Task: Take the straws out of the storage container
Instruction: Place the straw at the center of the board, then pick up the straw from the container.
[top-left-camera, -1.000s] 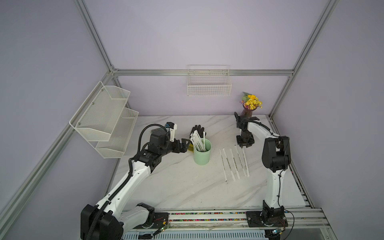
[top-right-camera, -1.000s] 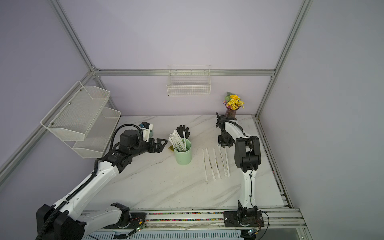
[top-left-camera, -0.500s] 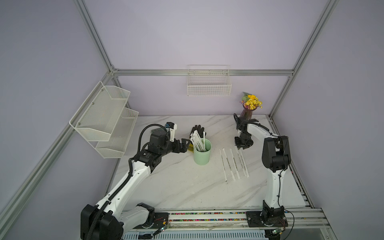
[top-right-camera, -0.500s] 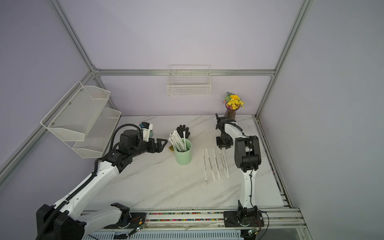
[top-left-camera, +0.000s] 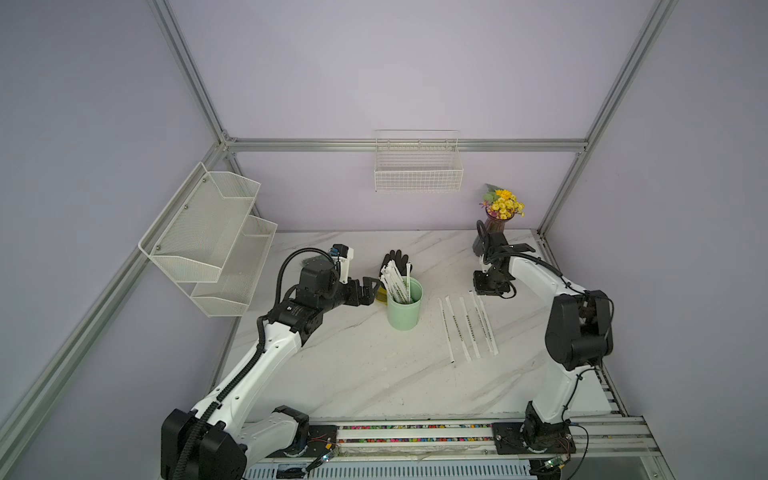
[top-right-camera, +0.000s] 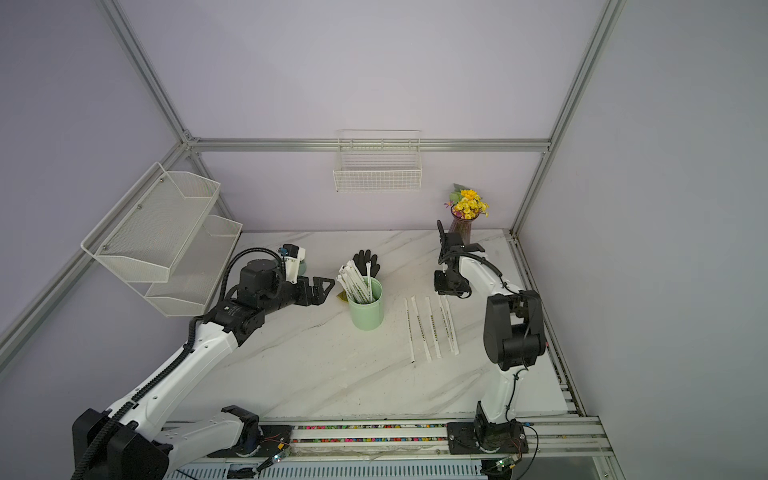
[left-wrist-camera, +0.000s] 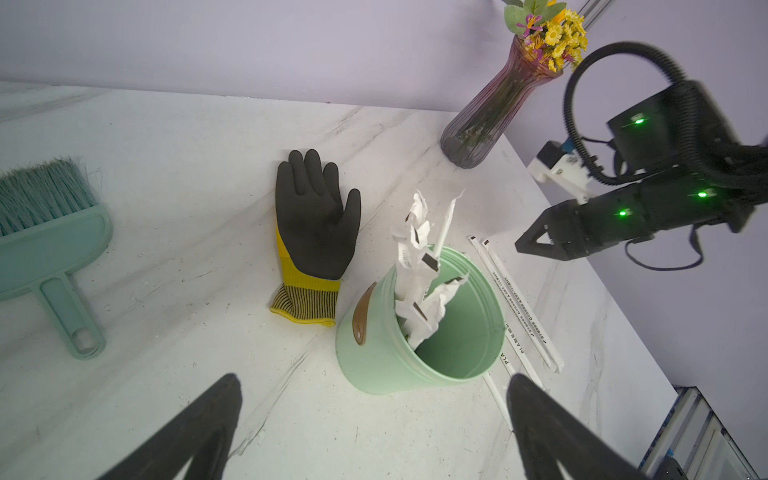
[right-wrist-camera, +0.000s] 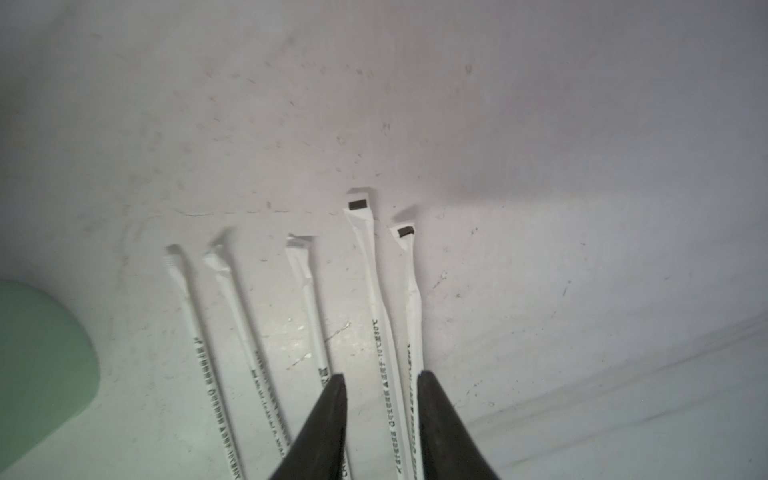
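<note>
The mint-green storage container (top-left-camera: 404, 311) (top-right-camera: 365, 311) (left-wrist-camera: 374, 361) stands upright mid-table with several white wrapped straws (top-left-camera: 395, 282) (top-right-camera: 355, 282) (left-wrist-camera: 415, 266) leaning in it. Several more straws (top-left-camera: 458, 328) (top-right-camera: 420, 328) (right-wrist-camera: 376, 316) lie side by side on the marble to its right. My left gripper (top-left-camera: 370, 291) (top-right-camera: 324, 289) (left-wrist-camera: 374, 380) is wide open beside the container's left wall, holding nothing. My right gripper (top-left-camera: 490, 289) (top-right-camera: 451, 291) (right-wrist-camera: 381, 374) hovers over the far ends of the lying straws, jaws narrowly apart and empty. The container's edge (right-wrist-camera: 37, 365) shows in the right wrist view.
A black glove with a yellow cuff (top-left-camera: 395, 259) (left-wrist-camera: 316, 220) lies just behind the container. A teal brush (left-wrist-camera: 45, 232) lies further left. A vase of yellow flowers (top-left-camera: 498, 216) (left-wrist-camera: 490, 116) stands at the back right. A wire basket (top-left-camera: 417, 174) and a mesh shelf rack (top-left-camera: 208, 237) hang on the walls.
The right gripper has shifted slightly over the far ends of the lying straws, and its jaws have narrowed a little. The left arm has not moved.
</note>
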